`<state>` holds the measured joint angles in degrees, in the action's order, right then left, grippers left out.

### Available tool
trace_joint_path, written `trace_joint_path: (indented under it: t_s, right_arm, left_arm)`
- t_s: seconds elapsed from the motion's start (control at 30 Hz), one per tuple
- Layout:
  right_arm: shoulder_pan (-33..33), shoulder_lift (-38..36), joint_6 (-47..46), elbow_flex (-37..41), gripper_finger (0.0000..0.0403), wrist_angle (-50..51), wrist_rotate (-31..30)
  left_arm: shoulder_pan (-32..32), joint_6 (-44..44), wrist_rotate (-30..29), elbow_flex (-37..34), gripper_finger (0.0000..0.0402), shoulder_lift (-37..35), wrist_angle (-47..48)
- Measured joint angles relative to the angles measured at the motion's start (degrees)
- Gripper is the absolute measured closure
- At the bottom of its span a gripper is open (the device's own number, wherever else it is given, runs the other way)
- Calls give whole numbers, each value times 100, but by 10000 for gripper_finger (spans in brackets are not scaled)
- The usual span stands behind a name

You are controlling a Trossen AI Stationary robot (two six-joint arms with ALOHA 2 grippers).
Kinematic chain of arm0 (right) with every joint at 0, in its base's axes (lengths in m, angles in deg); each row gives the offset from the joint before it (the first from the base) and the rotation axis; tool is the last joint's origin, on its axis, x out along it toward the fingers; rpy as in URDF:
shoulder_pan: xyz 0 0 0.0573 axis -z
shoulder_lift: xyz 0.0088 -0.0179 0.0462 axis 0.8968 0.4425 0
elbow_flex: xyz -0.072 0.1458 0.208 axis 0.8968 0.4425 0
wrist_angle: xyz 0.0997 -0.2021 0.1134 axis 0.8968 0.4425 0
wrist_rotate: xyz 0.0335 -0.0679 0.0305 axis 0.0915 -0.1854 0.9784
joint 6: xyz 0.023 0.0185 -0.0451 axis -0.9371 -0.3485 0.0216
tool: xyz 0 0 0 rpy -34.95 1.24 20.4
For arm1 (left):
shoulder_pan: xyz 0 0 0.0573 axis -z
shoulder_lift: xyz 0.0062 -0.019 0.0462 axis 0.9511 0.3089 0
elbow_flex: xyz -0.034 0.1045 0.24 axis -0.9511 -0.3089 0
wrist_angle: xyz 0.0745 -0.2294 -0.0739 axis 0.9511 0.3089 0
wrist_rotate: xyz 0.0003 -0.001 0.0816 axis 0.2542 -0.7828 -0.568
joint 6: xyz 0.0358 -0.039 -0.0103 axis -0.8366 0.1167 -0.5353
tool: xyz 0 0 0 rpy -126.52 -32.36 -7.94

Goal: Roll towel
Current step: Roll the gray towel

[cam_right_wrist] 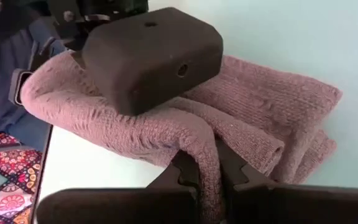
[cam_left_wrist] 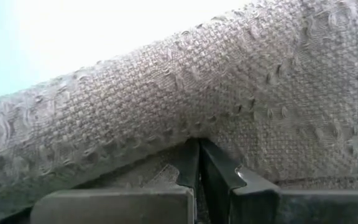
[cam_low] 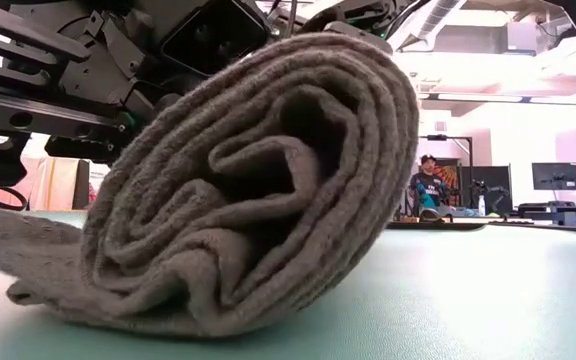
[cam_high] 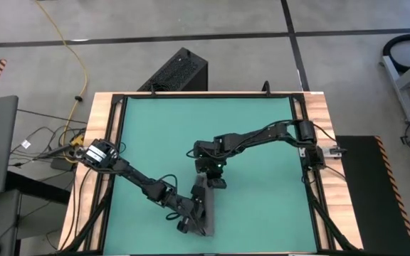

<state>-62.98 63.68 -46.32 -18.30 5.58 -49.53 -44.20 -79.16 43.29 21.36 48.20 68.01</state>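
- The green table mat filled the wooden-edged table, and the towel lay near the mat's front edge, at about six o'clock from its centre.
- The towel was already wound into a thick grey roll, seen end-on in the low view with several coiled layers and a loose flap trailing on the mat at its nine o'clock side.
- From above, the roll's long axis ran roughly twelve to six o'clock, tilted slightly.
- The left gripper sat against the roll's nine o'clock flank near its front end; its fingers were pressed together on a fold of the cloth.
- The right gripper stood at the roll's twelve o'clock end, its fingers pinching a raised ridge of the towel between them.
- Both arms were equally close, one at each end, so any final tuck would probably turn across that axis.
- Beyond the table, a seated person and monitors showed in the room; a yellow cable crossed the grey floor.
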Motion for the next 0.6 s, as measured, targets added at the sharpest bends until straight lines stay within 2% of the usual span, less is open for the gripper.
trace_joint_path:
  t_s: [0.3, 0.43, 0.6]
  right_arm:
    - [4, 0, -29, 193, 375, -466, 2]
    - [8, 0, -44, 193, 375, -176, -80]
    - [9, -2, -44, 193, 375, -108, -148]
  left_arm:
    - [-22, -110, -32, 0, 402, 0, -220]
    - [43, -38, -245, 0, 402, -29, -155]
    - [313, 155, -905, -9, 402, -323, 157]
